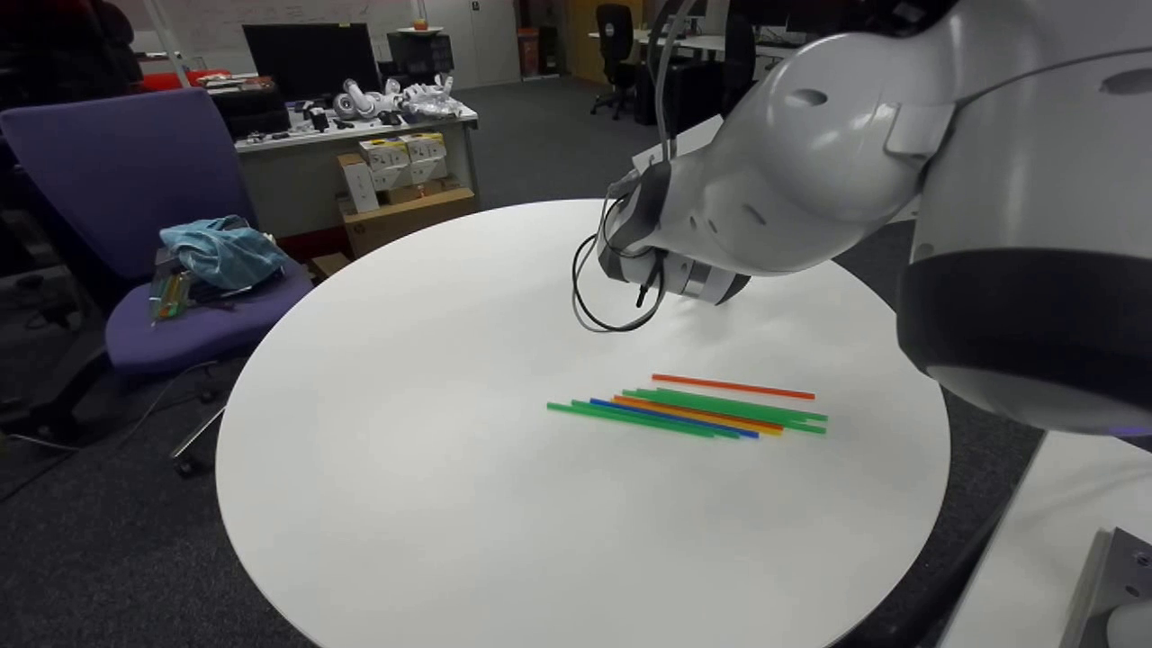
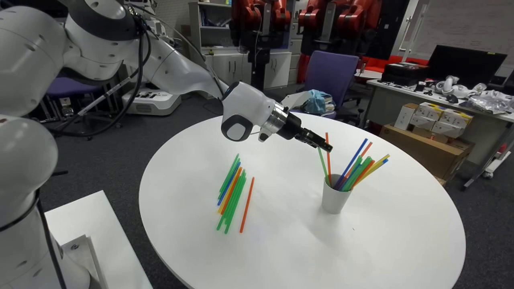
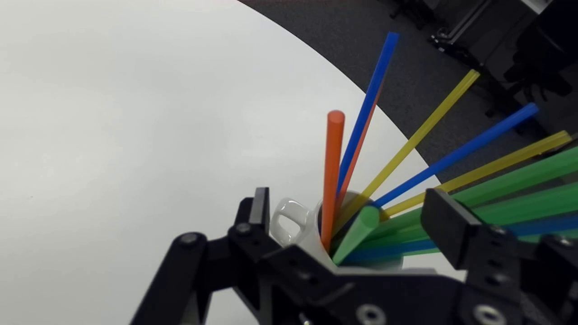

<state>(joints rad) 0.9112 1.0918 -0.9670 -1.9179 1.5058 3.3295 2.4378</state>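
Read the pose of your arm (image 2: 184, 74) from the base outward: in an exterior view, the links rise from the base, then the forearm slopes down over the round white table (image 2: 289, 249). The wrist (image 2: 253, 108) sits above the tabletop, apart from it, tilted so that your gripper (image 3: 352, 214) points outward and downward at a shallow slant. Its tips are above the rim of the white mug (image 2: 335, 202), near the upper ends of the straws; the mug stands upright on the table.

Refer to the wrist view for the fingers (image 3: 259, 207): they are spread wide and grasp nothing. The gap between them frames a green straw (image 3: 358, 232) and an orange-red straw (image 3: 333, 171), both standing in the mug. The finger on the right of this view overlaps a cluster of green straws (image 3: 519, 178); you cannot tell whether it touches them. Blue straws (image 3: 456, 155) and yellow straws (image 3: 420, 135) also lean out of the mug. The handle (image 3: 286, 206) projects toward the other finger.

Note the loose straws (image 2: 231, 196) on the table, well apart from your gripper: green, blue, yellow and orange, close together and roughly parallel. One red straw (image 2: 247, 204) lies just beside them.
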